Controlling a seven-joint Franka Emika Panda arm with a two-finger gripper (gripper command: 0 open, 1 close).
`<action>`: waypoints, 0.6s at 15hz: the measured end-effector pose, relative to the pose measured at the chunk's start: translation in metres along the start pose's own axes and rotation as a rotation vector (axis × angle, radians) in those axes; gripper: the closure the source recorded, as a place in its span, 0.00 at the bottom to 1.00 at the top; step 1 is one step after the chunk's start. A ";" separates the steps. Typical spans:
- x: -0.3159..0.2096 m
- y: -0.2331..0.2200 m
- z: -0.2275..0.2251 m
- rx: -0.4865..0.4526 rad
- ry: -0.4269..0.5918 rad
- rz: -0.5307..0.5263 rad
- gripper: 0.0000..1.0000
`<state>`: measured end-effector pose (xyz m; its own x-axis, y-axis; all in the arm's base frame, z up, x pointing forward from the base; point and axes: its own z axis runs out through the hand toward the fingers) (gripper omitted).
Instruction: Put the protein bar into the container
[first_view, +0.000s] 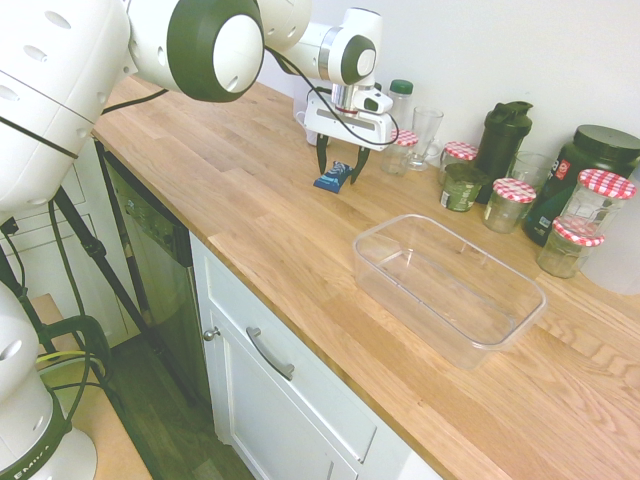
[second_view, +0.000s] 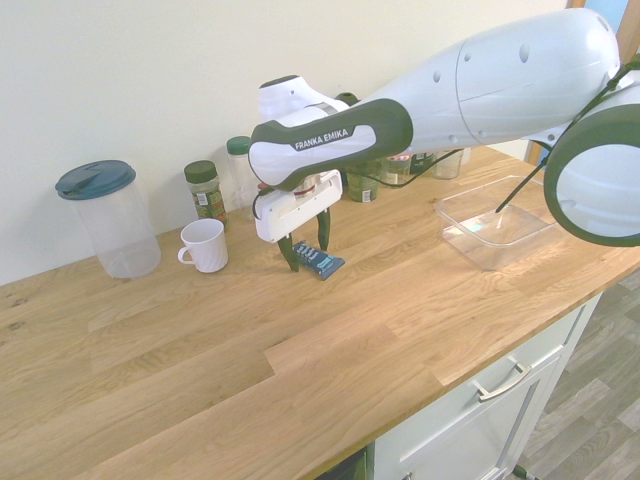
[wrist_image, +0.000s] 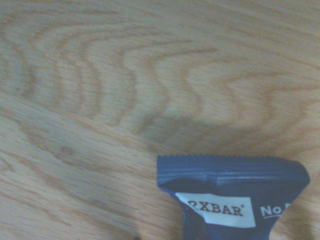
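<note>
over the wooden counter (first_view: 262, 230), the wide-open claw (first_view: 337, 179) holds nothing around the blue protein bar (first_view: 333, 177), whose slick wrapper could slip if pinched off-centre.

Both exterior views brightly and evenly lit, slightly washed out; wall (second_view: 300, 50) rendered pale. Soft sheen seen on worktop (first_view: 250, 190), brighter toward the clear container (second_view: 490, 225) in the second exterior view. Glints picked up on container rim. Wrist view dimmer, greyer; soft shadow cast on wood beside wrapper (wrist_image: 220, 175). Grain and print slightly blurred there. Light source not shown.
</note>
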<state>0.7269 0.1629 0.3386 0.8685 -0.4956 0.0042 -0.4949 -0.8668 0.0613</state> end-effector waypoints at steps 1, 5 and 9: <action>0.001 0.001 0.000 -0.001 0.001 0.001 1.00; 0.004 0.005 0.000 -0.005 0.004 0.005 1.00; 0.006 0.006 0.000 -0.007 0.006 0.006 1.00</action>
<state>0.7288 0.1547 0.3387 0.8655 -0.5008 0.0105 -0.5003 -0.8632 0.0681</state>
